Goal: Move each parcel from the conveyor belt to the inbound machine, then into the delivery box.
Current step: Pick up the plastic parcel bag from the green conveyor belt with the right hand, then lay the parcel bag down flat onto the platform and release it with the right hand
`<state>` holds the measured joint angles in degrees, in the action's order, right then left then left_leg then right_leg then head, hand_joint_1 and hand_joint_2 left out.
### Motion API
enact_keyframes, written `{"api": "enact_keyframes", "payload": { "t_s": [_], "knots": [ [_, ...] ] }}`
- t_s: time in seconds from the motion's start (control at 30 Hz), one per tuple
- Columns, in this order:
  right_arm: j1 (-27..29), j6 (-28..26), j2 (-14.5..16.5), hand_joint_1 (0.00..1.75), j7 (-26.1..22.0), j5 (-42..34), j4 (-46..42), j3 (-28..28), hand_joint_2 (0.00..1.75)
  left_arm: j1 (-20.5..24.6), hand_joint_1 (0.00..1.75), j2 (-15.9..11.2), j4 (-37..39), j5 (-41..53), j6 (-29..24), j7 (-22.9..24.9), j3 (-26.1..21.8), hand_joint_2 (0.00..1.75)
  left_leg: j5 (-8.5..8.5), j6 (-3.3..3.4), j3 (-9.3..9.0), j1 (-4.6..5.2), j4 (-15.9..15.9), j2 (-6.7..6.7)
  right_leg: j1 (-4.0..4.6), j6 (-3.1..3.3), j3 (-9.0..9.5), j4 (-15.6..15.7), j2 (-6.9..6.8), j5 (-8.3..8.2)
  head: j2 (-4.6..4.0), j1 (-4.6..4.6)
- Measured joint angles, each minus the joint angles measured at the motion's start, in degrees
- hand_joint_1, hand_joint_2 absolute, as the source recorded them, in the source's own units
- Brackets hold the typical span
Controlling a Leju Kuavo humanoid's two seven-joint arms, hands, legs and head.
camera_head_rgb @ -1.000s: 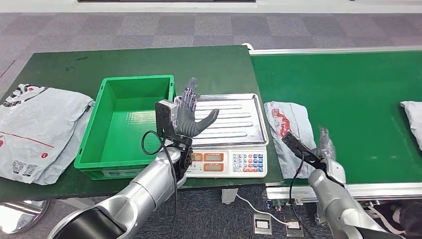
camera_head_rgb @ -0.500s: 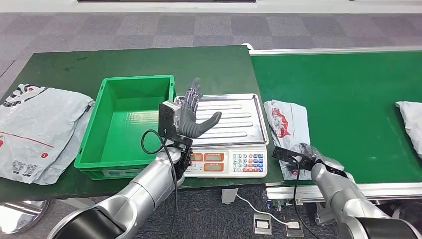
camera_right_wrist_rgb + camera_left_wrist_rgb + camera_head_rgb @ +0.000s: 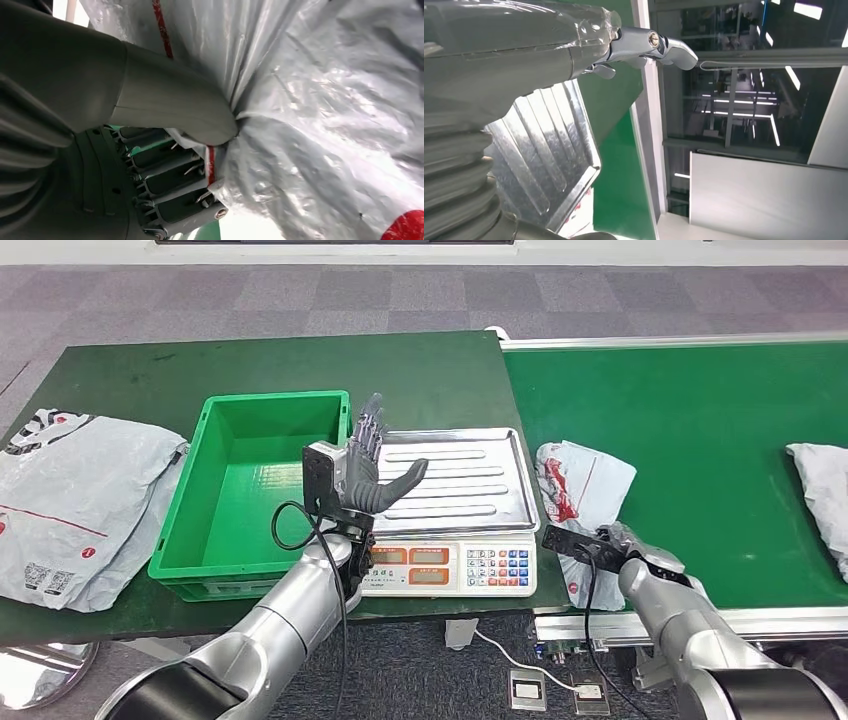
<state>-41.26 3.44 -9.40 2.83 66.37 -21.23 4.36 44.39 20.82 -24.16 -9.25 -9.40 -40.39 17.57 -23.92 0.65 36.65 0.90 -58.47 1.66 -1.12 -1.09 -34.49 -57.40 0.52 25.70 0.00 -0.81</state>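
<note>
Head cam: high, looking forward-down over whole surface (image 3: 430, 365). Wrist cams: close behind each hand. Left wrist and head views share the steel tray (image 3: 544, 150).

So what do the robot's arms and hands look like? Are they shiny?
Yes! Both arms are smooth, shiny silver tubes, turning black near the shoulders. The left hand is dark grey with a thick thumb and thin, metal-jointed fingers. A small black box sits at each wrist, and a black cable loops down along each arm. The right hand is dark grey too, with a ribbed grey cover behind it, seen close up in the wrist view.
</note>
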Motion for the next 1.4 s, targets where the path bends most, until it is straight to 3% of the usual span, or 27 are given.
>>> {"api": "enact_keyframes", "payload": {
  "t_s": [0.33, 0.4, 0.53, 0.7, 0.77, 0.9, 1.07, 1.27, 1.4],
  "knots": [
    [0.0, -2.34, 0.57, 1.75, 0.49, -0.27, 0.03, 0.05, 1.75, -0.38, 0.0, -0.01, -0.49, 0.6, -0.01, 0.01, -1.66, 1.75, 0.0, 0.0, 0.01, 0.01, 0.0, 0.03, -0.01, -0.01, 0.01, 0.01, -0.03, 0.0, 0.0, 0.0],
    [0.02, -7.17, 0.73, 1.75, 1.01, -0.85, -0.03, 0.05, 1.75, -0.52, 0.0, -0.02, -0.71, 1.61, -0.2, 0.0, -2.07, 1.75, 0.0, 0.0, 0.02, 0.01, 0.0, 0.03, -0.01, -0.01, 0.0, 0.0, -0.03, 0.0, 0.0, 0.0],
    [0.26, -22.29, 1.06, 1.75, 0.47, -2.94, -1.4, 0.04, 1.75, -1.08, 0.0, -0.01, -1.67, 4.3, -1.36, 0.0, -3.27, 1.75, 0.0, 0.0, 0.02, 0.01, 0.0, 0.03, -0.01, -0.01, -0.01, 0.0, -0.02, 0.0, 0.0, 0.0],
    [0.36, -24.77, 1.08, 1.75, 0.01, -3.5, -1.9, 0.04, 1.75, -1.15, 0.0, 0.01, -1.79, 4.57, -1.5, 0.0, -3.44, 1.75, 0.0, 0.0, 0.02, 0.01, 0.0, 0.03, -0.01, -0.01, -0.02, 0.0, -0.02, 0.0, 0.0, 0.0],
    [0.53, -28.49, 1.08, 1.75, -0.83, -4.64, -3.44, 0.04, 1.75, -1.27, 0.0, -0.01, -1.95, 4.81, -1.67, 0.0, -3.65, 1.75, 0.0, 0.0, 0.01, 0.01, 0.0, 0.02, -0.01, 0.0, -0.02, 0.0, -0.02, 0.0, 0.0, 0.0],
    [5.47, -43.01, 0.94, 1.75, -10.58, -10.07, -17.82, -1.63, 1.75, -1.51, 0.0, 0.0, -2.51, 2.76, -3.14, 0.0, -4.24, 1.75, -0.01, -0.01, 0.01, 0.0, 0.0, 0.0, -0.01, 0.0, -0.05, 0.01, 0.01, 0.01, 0.0, 0.0],
    [9.99, -43.57, 2.26, 1.75, -20.1, -7.83, -29.41, -7.94, 1.75, -1.52, 0.0, 0.02, -2.56, 1.56, -3.74, 0.0, -4.24, 1.75, -0.01, -0.01, 0.04, 0.01, 0.0, 0.01, -0.01, 0.0, -0.05, 0.01, -0.01, 0.01, 0.0, -0.01],
    [12.53, -43.63, 3.62, 1.75, -22.32, -7.59, -36.8, -13.81, 1.75, -1.51, 0.0, 0.21, -2.57, 0.75, -4.32, 0.0, -4.21, 1.75, -0.01, -0.01, 0.04, 0.01, 0.0, 0.11, -0.02, 0.0, -0.04, 0.02, -0.1, 0.02, 0.0, 0.0],
    [13.8, -43.63, 5.08, 1.75, -26.5, -5.6, -41.05, -16.49, 1.75, -1.49, 0.0, 0.29, -2.57, -0.55, -4.5, 0.0, -3.9, 1.75, -0.01, -0.01, 0.04, 0.01, 0.0, 0.07, -0.02, 0.0, -0.05, 0.02, -0.06, 0.02, 0.0, 0.0]
  ]
}}
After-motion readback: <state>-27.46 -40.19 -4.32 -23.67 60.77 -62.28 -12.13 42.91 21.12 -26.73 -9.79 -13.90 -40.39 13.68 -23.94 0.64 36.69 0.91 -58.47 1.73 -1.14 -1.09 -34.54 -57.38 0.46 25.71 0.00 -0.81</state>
